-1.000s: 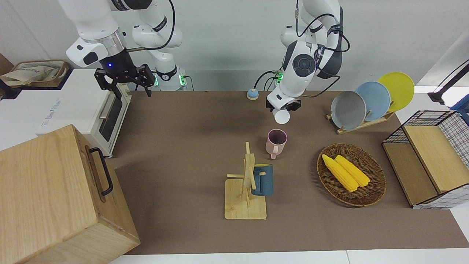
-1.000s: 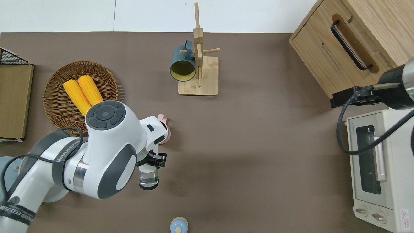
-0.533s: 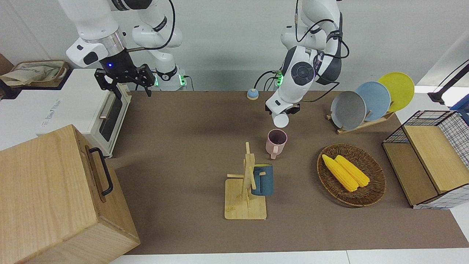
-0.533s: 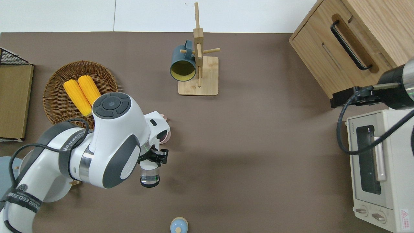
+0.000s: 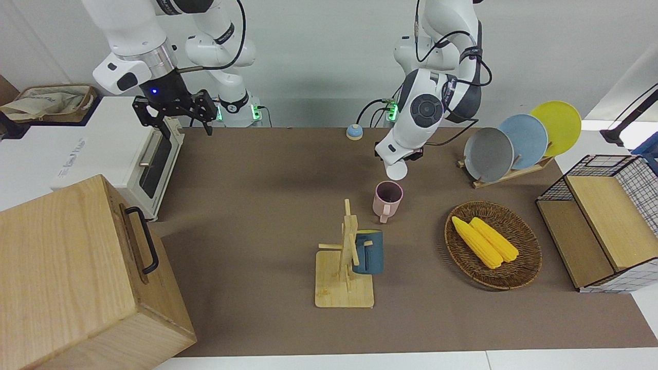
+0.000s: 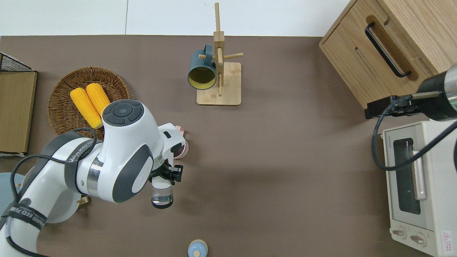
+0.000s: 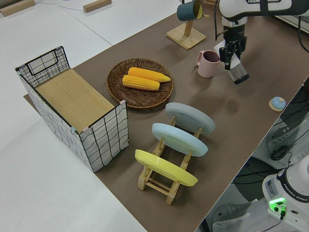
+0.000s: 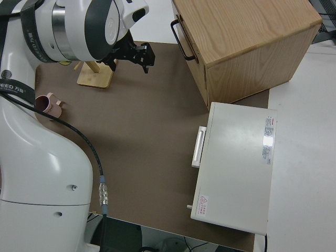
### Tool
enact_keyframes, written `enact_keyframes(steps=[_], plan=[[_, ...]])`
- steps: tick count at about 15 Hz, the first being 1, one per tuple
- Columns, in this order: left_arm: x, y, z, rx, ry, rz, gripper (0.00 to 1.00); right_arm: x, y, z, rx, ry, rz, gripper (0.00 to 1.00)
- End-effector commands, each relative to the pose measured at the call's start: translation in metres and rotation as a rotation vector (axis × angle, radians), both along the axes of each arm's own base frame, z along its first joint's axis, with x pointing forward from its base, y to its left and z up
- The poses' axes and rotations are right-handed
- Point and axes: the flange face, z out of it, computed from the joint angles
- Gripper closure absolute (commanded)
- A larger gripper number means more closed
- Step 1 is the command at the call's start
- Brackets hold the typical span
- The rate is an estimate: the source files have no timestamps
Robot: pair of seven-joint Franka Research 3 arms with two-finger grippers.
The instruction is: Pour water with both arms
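My left gripper point(image 6: 165, 177) point(image 5: 405, 154) is shut on a clear bottle point(image 6: 162, 197) point(image 7: 238, 73), which hangs tilted in the air. The bottle point(image 5: 396, 170) is over bare table beside a pink mug point(image 5: 387, 198) point(image 7: 208, 64), on the side nearer to the robots. The mug point(image 6: 181, 149) stands upright, and the left arm's wrist hides most of it from above. No stream of water shows between bottle and mug. My right arm is parked, its gripper point(image 5: 175, 110) point(image 8: 134, 52) open and holding nothing.
A wooden mug tree point(image 5: 345, 257) with a dark blue mug point(image 5: 369, 252) stands farther from the robots. A wicker basket point(image 5: 519, 272) holds corn cobs point(image 5: 484, 240). A plate rack point(image 5: 516, 139), wire crate point(image 5: 599, 226), small bell point(image 5: 353, 132), toaster oven point(image 6: 414, 185) and wooden box point(image 5: 77, 277) are also around.
The left arm's wrist has turned and shifted slightly, carrying the bottle a little toward the left arm's end of the table. The right arm has not moved.
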Motion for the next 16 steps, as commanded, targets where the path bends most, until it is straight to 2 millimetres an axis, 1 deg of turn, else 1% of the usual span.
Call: enact_keyframes(steps=[1, 3, 5, 9, 11, 16], plan=[[0.007, 0.002, 0.001, 0.013, 0.022, -0.015, 0.97, -0.006, -0.001, 0.001, 0.019, 0.001, 0.006, 0.009], [0.008, 0.002, 0.004, 0.016, 0.029, -0.017, 0.98, -0.006, -0.001, 0.001, 0.019, 0.001, 0.006, 0.009], [0.017, -0.002, 0.01, 0.025, 0.063, -0.022, 0.99, -0.006, -0.001, 0.001, 0.019, 0.001, 0.006, 0.009], [0.024, -0.001, 0.007, 0.043, 0.08, -0.031, 1.0, -0.007, -0.001, 0.002, 0.019, 0.0, 0.006, 0.009], [0.035, -0.006, 0.008, 0.056, 0.132, -0.035, 1.0, -0.006, -0.001, 0.001, 0.019, 0.001, 0.006, 0.009], [0.036, -0.005, 0.007, 0.06, 0.14, -0.039, 0.99, -0.006, -0.001, 0.001, 0.019, 0.001, 0.006, 0.009]])
